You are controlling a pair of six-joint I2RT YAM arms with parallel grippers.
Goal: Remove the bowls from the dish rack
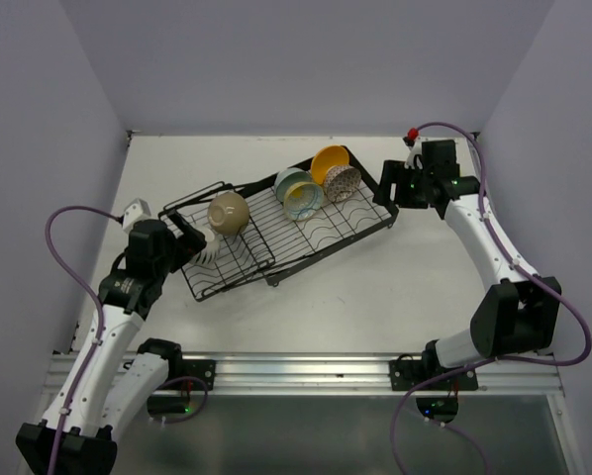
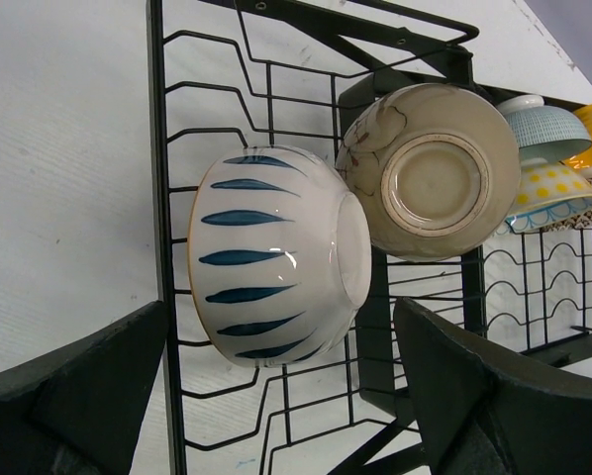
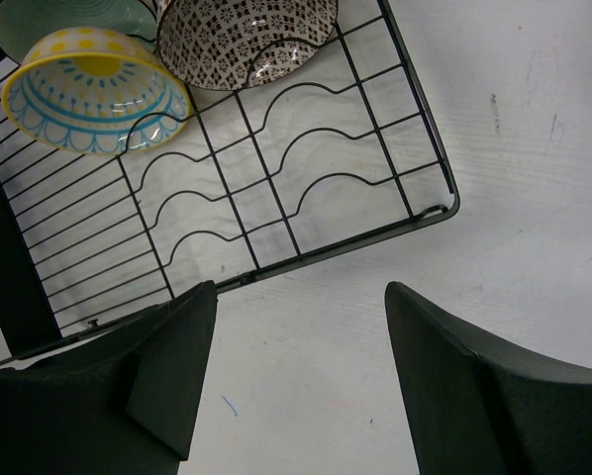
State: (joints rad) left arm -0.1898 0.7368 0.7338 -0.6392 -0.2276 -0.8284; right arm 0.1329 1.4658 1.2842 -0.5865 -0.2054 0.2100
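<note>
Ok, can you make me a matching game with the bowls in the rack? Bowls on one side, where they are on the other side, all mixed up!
Bowls:
1. blue-striped bowl
2. beige bowl
3. orange bowl
4. brown-patterned bowl

Places:
a. farthest back on the dish rack in the top view
b. beside the yellow dotted bowl in the right wrist view
c. nearest the open left fingers
d. its round base faces the left wrist camera

Pairs: 1-c, 2-d, 3-a, 4-b.
</note>
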